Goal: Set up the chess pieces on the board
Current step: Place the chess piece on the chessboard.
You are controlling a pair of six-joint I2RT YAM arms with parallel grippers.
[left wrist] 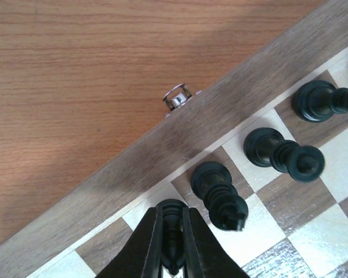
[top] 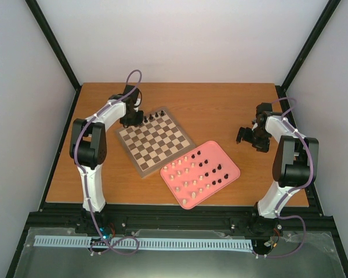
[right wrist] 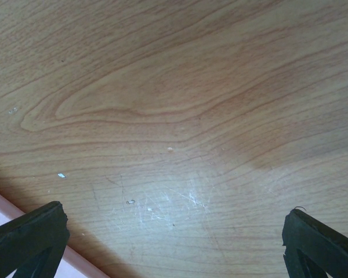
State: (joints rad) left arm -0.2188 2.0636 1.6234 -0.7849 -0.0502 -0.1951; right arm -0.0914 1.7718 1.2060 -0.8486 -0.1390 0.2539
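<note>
My left gripper [left wrist: 173,234] is shut on a dark chess piece [left wrist: 173,211], whose base sits over a cream square at the back edge of the board [left wrist: 162,150]. Four more dark pieces [left wrist: 220,194] stand in a row to its right. In the top view the left gripper [top: 131,120] is at the far left corner of the board [top: 162,147], with a short row of dark pieces [top: 154,117] beside it. My right gripper [top: 243,136] hangs open over bare table, right of the board, with nothing between its fingers [right wrist: 29,237].
A pink tray [top: 235,171] lies right of the board with several cream pieces [top: 182,174] and dark pieces [top: 211,171] in it. Its rim [right wrist: 0,208] shows at the lower left of the right wrist view. A metal clasp [left wrist: 177,98] sticks out of the board's edge.
</note>
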